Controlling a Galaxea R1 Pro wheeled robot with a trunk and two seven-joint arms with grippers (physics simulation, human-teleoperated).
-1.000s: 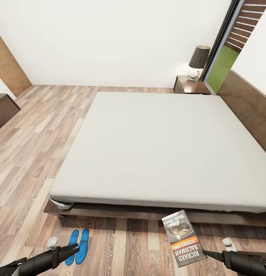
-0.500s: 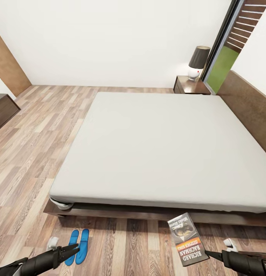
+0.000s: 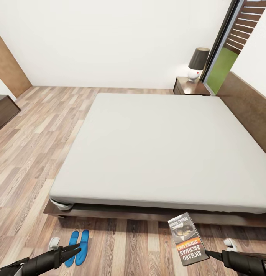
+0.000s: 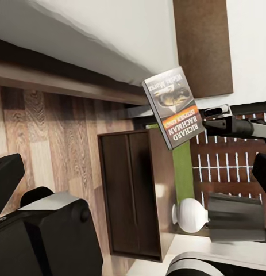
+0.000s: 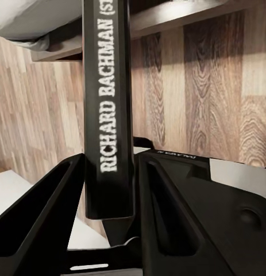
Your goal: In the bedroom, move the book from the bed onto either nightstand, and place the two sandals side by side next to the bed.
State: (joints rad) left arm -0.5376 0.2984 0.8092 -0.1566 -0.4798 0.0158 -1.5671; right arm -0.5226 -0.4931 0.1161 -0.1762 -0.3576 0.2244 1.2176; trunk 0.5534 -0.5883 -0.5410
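So the bed (image 3: 163, 149) is the anchor here — big grey mattress, nothing on it. The nightstand (image 3: 191, 86) with the lamp (image 3: 197, 63) sits at its far headboard corner. The two sandals (image 3: 78, 247) lie side by side on the floor just off the bed's near foot corner, so that part looks done. The book (image 3: 188, 239) is off the bed, pinched by its spine between the right gripper's (image 5: 110, 172) fingers. The left gripper (image 3: 73, 251) hangs wide open, holding nothing. Next up, I'd guess — carry the book to a nightstand and set it flat.
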